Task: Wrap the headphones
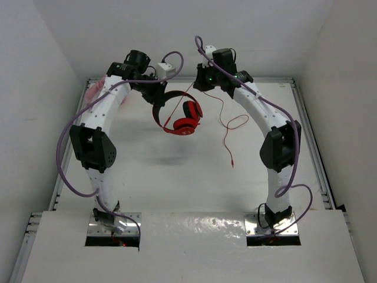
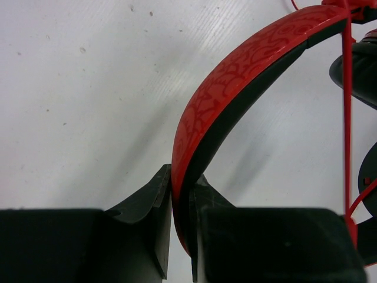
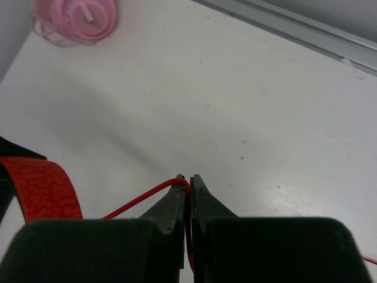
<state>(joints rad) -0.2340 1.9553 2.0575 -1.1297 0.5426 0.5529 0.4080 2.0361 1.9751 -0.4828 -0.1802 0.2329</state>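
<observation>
headphones [image 2: 227, 85] band lies partly hidden between left hand's [image 2: 182, 175] fingers.

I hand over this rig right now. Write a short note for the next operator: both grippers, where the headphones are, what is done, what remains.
Left gripper: jaws shut on the headband of the headphones, which seem to be held above the table.
Right gripper: jaws shut on the thin red cord.
Done: both grips taken.
Left: the cord trails loose down to the table and no winding is visible; wind it around the headphones.
The pink coiled thing in the far corner are not part of the job.
</observation>
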